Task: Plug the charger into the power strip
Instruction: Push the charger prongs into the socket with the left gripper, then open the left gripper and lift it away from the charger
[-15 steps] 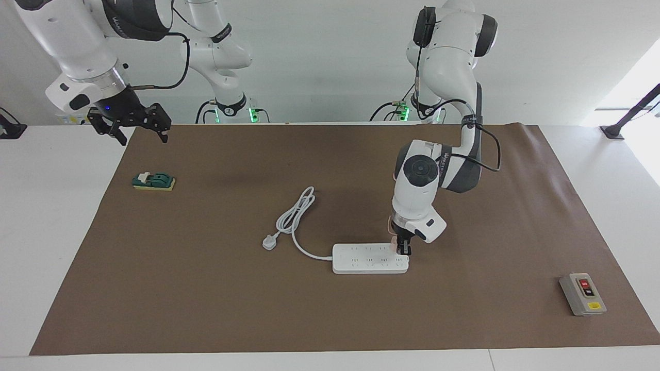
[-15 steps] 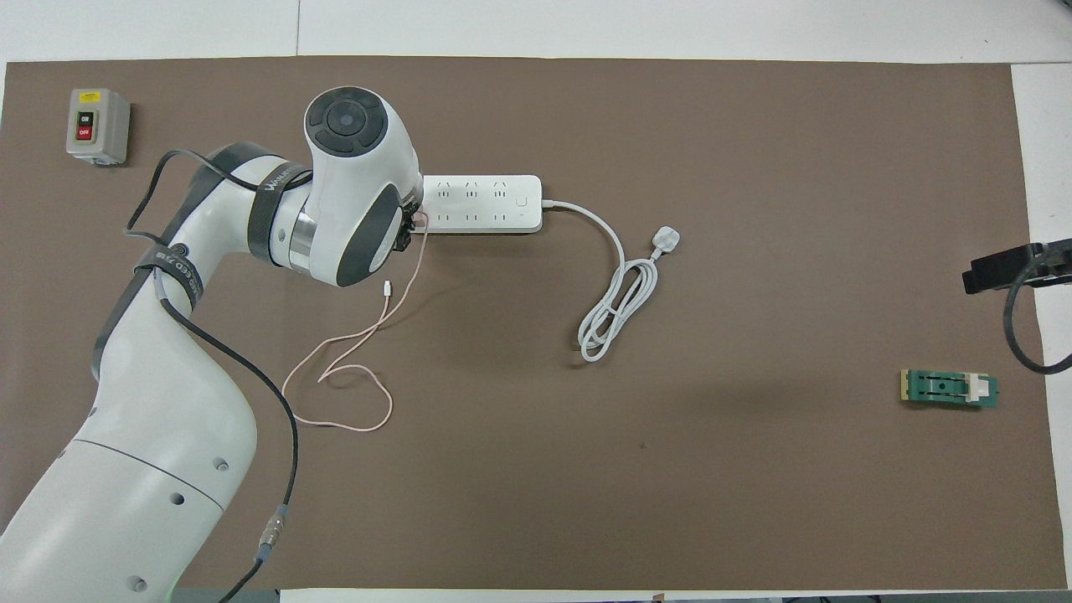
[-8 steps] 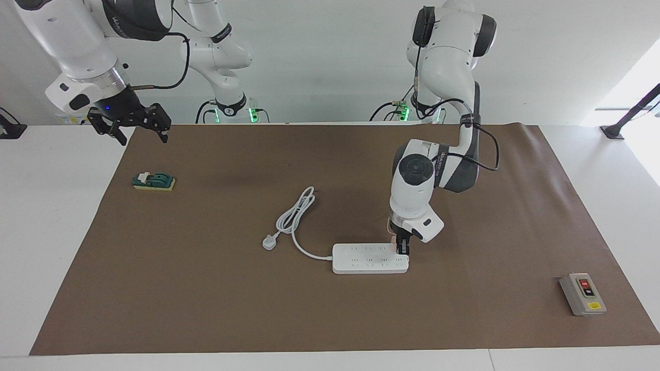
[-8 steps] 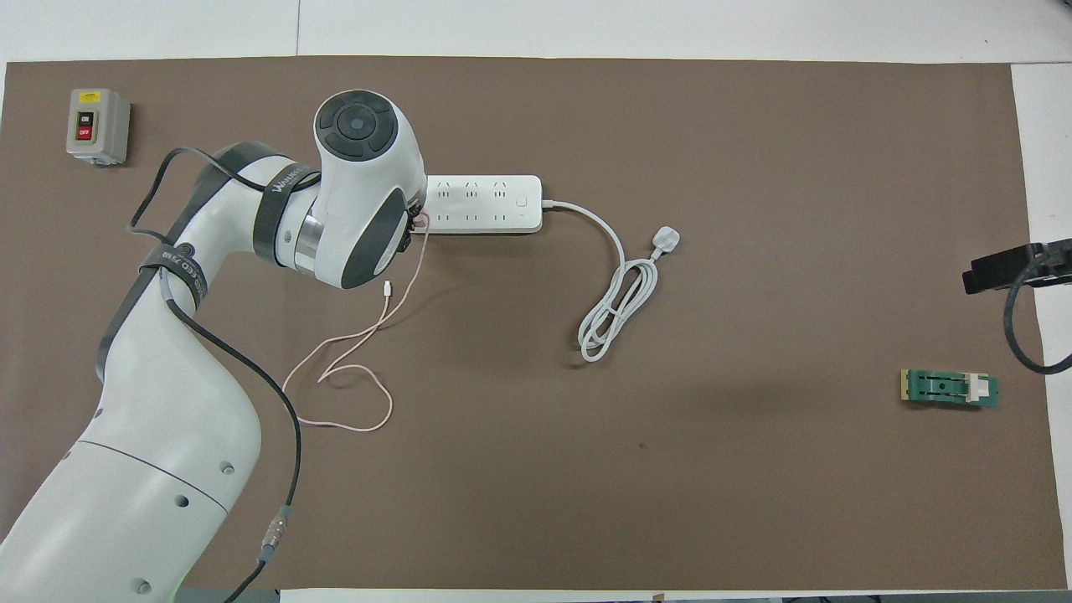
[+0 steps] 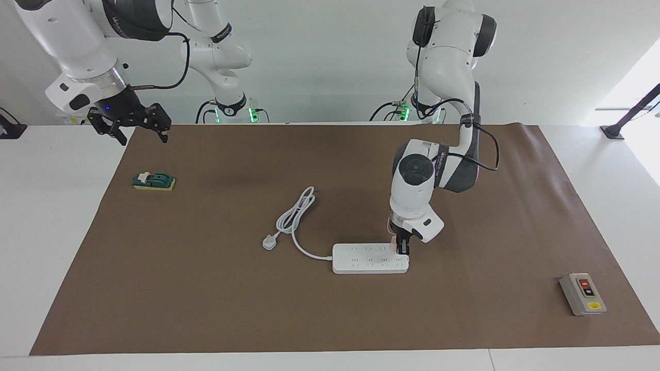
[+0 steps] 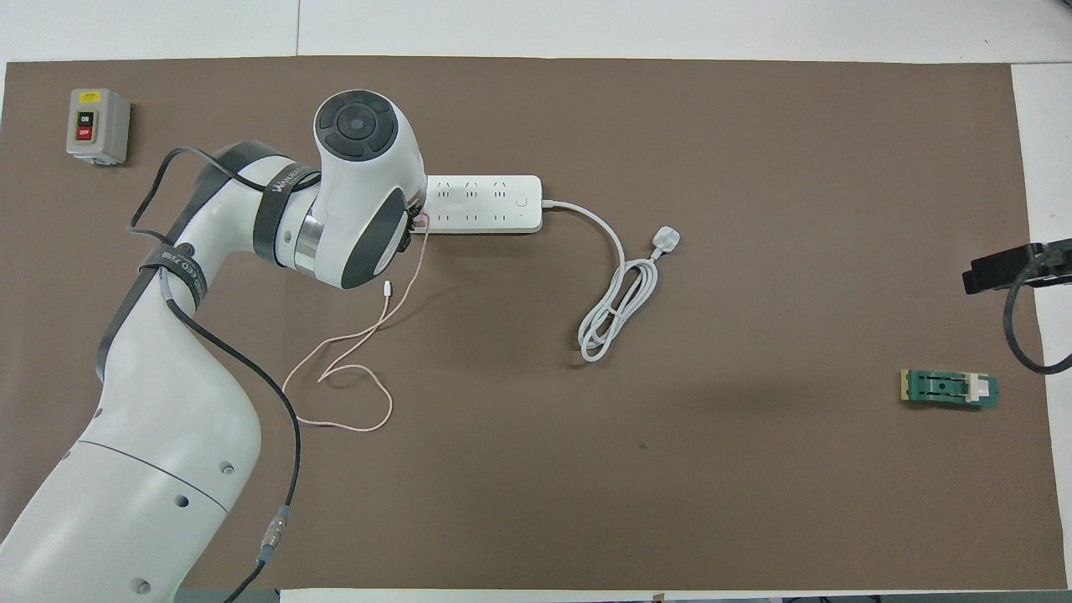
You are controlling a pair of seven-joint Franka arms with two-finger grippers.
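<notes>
the left gripper (image 5: 402, 251), fingers clamped on the pink charger (image 5: 393, 243), stands upright over the power strip (image 5: 368, 259) end socket for pressing straight in, while the right gripper (image 5: 135, 125) waits wide open.

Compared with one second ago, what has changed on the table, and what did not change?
Only the left arm shifted a little: its wrist leaned slightly toward the power strip's corded end. The left end effector stays shut on the charger at the strip's end socket. The pink cable, white plug, grey switch box and green part did not move. The right end effector waits open, raised over the table's edge.
</notes>
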